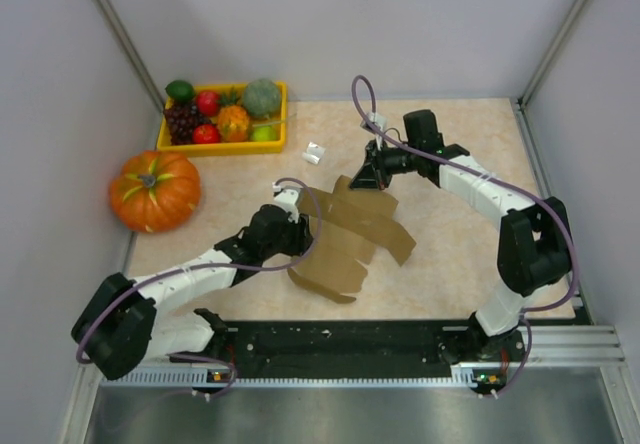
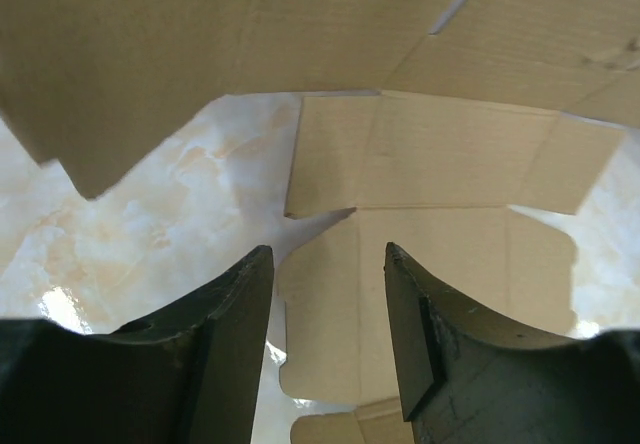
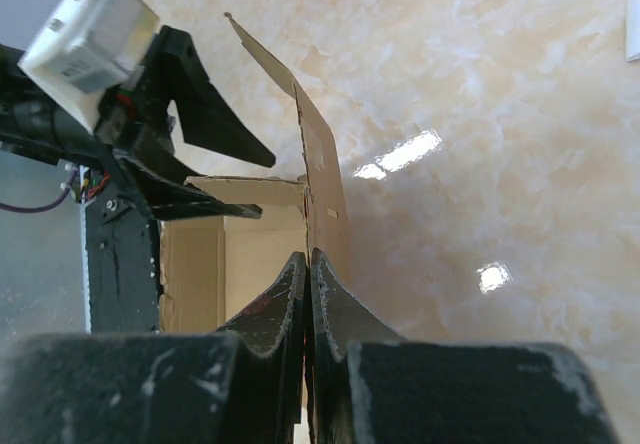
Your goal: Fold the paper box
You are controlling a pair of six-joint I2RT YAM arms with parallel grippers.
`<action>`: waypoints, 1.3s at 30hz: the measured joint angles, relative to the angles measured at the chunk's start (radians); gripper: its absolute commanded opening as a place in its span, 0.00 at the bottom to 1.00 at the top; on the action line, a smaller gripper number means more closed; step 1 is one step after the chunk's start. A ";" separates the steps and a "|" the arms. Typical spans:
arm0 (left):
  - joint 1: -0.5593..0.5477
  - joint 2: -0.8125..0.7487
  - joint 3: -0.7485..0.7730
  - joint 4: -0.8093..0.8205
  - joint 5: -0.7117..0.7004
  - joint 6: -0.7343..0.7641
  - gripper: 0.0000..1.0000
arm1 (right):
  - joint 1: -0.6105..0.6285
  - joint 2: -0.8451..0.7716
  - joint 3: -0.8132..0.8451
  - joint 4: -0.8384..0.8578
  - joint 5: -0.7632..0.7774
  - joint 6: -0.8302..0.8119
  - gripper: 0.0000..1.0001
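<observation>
- Jaws of my left gripper (image 2: 328, 254) stand spread, nothing between the fingers; past them I look onto cardboard panels and pale tabletop.
- Jaws of my right gripper (image 3: 307, 256) are pressed together. A thin upright flap runs straight into the fingertips, so I judge it pinched there.
- The task's thing, a brown kraft cardboard cut-out with flaps, the paper box (image 1: 350, 229), lies mid-table between my two arms. Its far edge is at the right gripper, its near-left side just beside the left one.
- Done so far, as I judge it: some panels are lifted off the beige marbled table (image 1: 460, 154), and the sheet sits bent and tilted, not flat. The right wrist view shows a wall meeting a floor panel in a corner.
- Left to do: no closed box shape yet. Several flaps splay outward, walls are not tucked or locked, and the near part hangs loose. I put this at early to middle.
- Off-task items sit well apart at far left: a round orange pumpkin (image 1: 155, 190) and a yellow plastic tray (image 1: 222, 147) of toy fruit; a tiny white object (image 1: 315, 152) lies near the back middle.
- Hard to make out: whether my left fingers touch the sheet. From above, cable and cardboard cover the tips.
- The left wrist view is crowded by a close overhanging panel, and I cannot tell which flap it is.
- How deep the right pinch reaches is hidden behind my own fingers.
</observation>
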 measured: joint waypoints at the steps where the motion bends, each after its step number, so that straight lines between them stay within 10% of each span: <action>1: 0.000 0.031 0.006 0.005 -0.011 0.002 0.54 | 0.000 0.000 0.000 0.000 0.000 0.002 0.00; 23: 0.110 0.252 0.042 0.250 0.197 0.067 0.62 | -0.007 0.000 0.000 0.000 -0.046 -0.006 0.00; 30: 0.140 0.274 0.008 0.355 0.250 0.044 0.12 | -0.007 0.000 0.000 -0.001 -0.048 -0.007 0.00; 39: -0.080 0.263 -0.015 0.386 -0.086 0.024 0.00 | 0.015 -0.007 -0.014 0.053 0.095 0.073 0.00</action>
